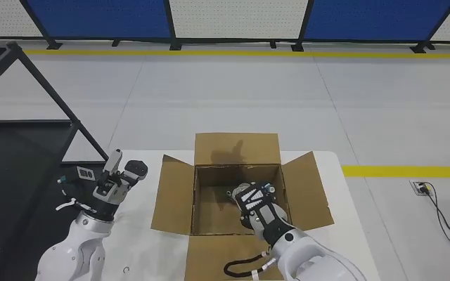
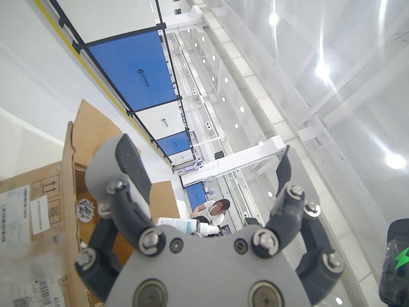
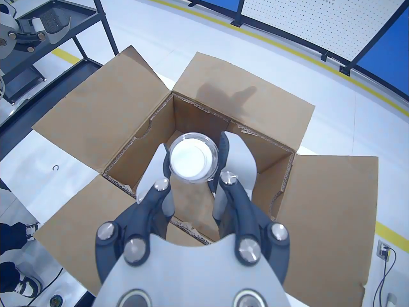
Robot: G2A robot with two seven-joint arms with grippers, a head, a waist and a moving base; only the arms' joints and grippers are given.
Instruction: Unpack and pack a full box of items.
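White bottle [image 3: 191,160] clamped in the right gripper [image 3: 194,150] over the open cardboard box [image 3: 243,103].
White wall, white top, seen end-on; the left gripper [image 2: 207,154] is splayed and empty.

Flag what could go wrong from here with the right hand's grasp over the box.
1. The right hand pinches the white bottle at two narrow contacts on its side; it could slip and drop.
2. The hand hangs over the open cardboard box near one wall, so a sideways move may snag a flap.
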